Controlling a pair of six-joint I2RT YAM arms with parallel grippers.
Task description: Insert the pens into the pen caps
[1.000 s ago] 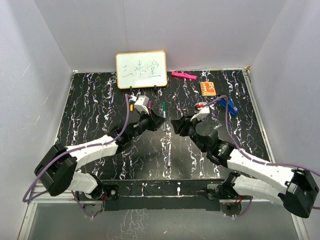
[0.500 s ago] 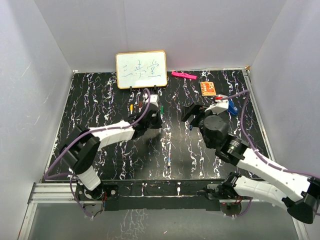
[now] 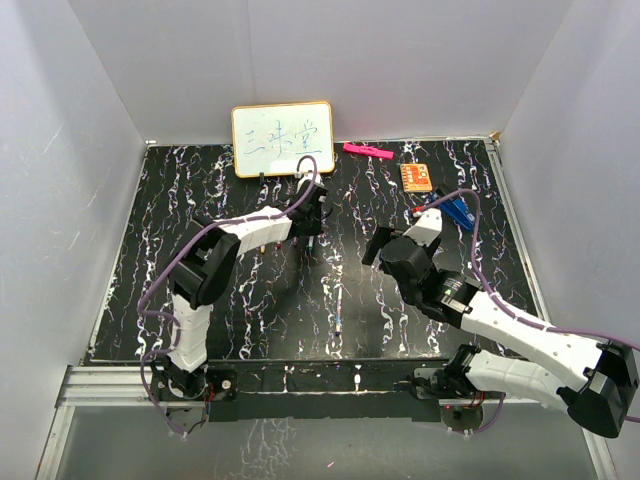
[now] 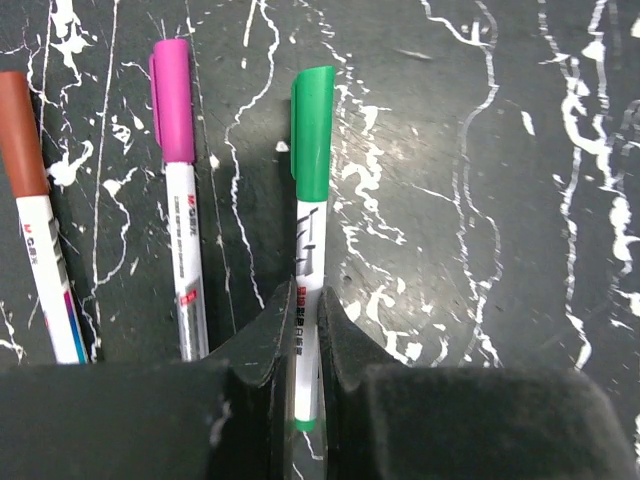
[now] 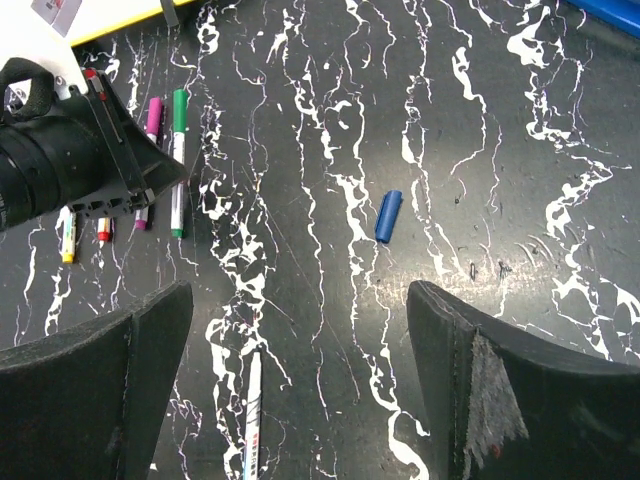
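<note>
My left gripper is shut on the white barrel of a pen with a green cap fitted on it. That pen lies parallel to a magenta-capped pen and a red-brown-capped pen on the black marbled table. From above, the left gripper sits just in front of the whiteboard. My right gripper is open and holds nothing. It hovers over a loose blue cap and an uncapped pen, which also shows from above.
A whiteboard stands at the back. A pink marker, an orange card and a blue clip-like object lie at the back right. A yellow-ended pen lies at the left of the row.
The two grippers were together at the table's middle. The left one has carried the green-capped pen back to the row of pens. The right one has opened and drawn away to the right.
</note>
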